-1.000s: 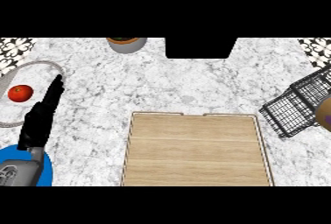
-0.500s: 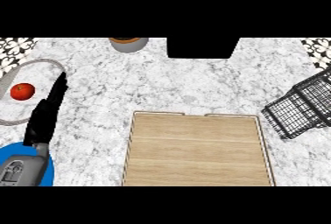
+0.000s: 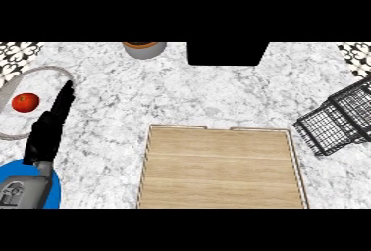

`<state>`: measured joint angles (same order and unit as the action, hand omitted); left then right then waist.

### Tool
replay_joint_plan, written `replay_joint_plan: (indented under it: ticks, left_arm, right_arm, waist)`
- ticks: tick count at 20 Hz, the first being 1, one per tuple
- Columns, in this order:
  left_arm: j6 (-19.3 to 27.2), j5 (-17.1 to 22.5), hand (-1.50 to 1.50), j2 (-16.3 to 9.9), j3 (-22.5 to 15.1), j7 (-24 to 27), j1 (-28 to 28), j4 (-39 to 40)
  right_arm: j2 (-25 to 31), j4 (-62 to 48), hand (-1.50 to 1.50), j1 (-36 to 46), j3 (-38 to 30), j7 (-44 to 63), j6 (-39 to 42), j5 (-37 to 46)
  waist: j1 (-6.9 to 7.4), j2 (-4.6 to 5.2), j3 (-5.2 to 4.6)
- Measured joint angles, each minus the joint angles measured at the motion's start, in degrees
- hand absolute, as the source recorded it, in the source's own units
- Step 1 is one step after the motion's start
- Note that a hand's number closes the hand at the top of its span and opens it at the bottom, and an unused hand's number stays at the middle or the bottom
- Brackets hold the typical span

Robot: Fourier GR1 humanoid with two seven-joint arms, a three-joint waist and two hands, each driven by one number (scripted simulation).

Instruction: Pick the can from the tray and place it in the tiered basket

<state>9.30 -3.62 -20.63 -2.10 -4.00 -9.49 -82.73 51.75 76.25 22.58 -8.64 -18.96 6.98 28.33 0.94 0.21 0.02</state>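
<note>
- Head view: the wooden tray (image 3: 221, 169) is seen at the middle of the counter's (image 3: 217, 93) near edge, with nothing on it.
- No can is seen on the tray; a grey, brown-topped plant pot stands at the counter's far edge.
- The black wire tiered basket (image 3: 339, 122) is cut by the right edge.
- The left hand (image 3: 51, 127) is stretched out near the left edge, fingers straight and together, beside a plate (image 3: 54, 72) bearing a red tomato (image 3: 25, 102).
- The right hand is not shown.
</note>
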Motion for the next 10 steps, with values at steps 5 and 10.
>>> replay_joint_plan:
  ticks: [5,10]
  left_arm:
    - [-0.9,-0.4,0.00,0.3,1.1,0.7,-0.2,0.7]
    - [-0.9,-0.9,0.00,0.9,1.3,1.1,-0.1,0.6]
  right_arm:
    - [-1.7,-8.2,1.50,2.2,1.2,-5.5,2.1,1.2]
    - [-3.0,-16.9,-1.50,4.9,1.1,-4.4,8.1,-0.5]
  waist:
    - [-0.22,-0.02,-0.01]
    - [-0.05,0.02,-0.01]
